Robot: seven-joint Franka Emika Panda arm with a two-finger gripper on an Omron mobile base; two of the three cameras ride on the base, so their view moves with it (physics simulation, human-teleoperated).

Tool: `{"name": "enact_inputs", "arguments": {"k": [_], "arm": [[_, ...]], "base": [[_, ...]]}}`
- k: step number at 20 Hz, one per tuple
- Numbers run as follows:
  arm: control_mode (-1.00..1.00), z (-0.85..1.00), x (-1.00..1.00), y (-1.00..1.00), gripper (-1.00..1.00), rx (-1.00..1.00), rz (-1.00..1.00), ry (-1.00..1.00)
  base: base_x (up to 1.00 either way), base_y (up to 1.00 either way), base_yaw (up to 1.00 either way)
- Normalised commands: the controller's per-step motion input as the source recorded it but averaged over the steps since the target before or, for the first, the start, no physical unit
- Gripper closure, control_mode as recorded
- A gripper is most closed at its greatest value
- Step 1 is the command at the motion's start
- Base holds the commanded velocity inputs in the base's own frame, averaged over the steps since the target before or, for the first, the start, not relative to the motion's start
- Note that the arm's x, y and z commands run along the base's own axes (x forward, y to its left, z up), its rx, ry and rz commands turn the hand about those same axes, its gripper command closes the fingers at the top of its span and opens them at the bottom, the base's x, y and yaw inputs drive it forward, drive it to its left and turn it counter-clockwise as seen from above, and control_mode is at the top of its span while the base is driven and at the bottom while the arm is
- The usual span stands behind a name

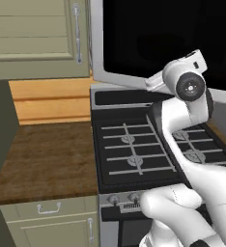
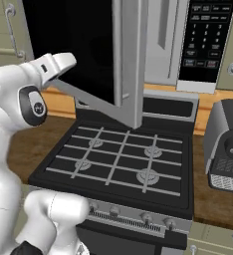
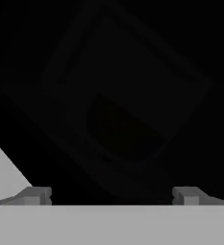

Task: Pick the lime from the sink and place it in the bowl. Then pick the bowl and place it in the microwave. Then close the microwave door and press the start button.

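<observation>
The microwave (image 2: 164, 45) hangs above the range, its door swung partly out. The microwave door (image 1: 148, 34) is a wide black glass panel in a silver-grey frame; in the right base view the door (image 2: 68, 45) stands at a slant. My hand (image 1: 196, 60) presses up to the glass from the outer side, and the same hand (image 2: 58, 63) shows at the door's lower left. My gripper (image 3: 111, 196) is open, its fingertips (image 3: 35, 195) wide apart with only dark glass ahead. A faint darker shape shows in the glass; I cannot tell what it is. Lime, bowl and sink are out of view.
A black gas range (image 1: 134, 149) lies under the door. A wooden counter (image 1: 47, 154) runs to its left, with a green cabinet (image 1: 33, 34) above. The microwave's button panel (image 2: 203, 40) sits right of the cavity. A grey coffee machine (image 2: 228, 144) stands on the right counter.
</observation>
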Motion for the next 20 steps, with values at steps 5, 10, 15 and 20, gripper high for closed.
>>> {"name": "enact_inputs", "arguments": {"k": [5, 10, 15, 20], "arm": [[-1.00, 0.08, 0.59, -0.34, -1.00, 0.11, 0.05, 0.01], [-1.00, 0.04, 0.61, -0.25, -1.00, 0.11, 0.06, 0.05], [-1.00, 0.00, 0.45, -0.18, -1.00, 0.12, 0.06, 0.02], [-1.00, 0.00, 0.48, -0.18, -1.00, 0.13, 0.07, 0.00]], "base": [[0.00, 0.00, 0.00], [0.00, 0.00, 0.00], [0.00, 0.00, 0.00], [0.00, 0.00, 0.00]]}}
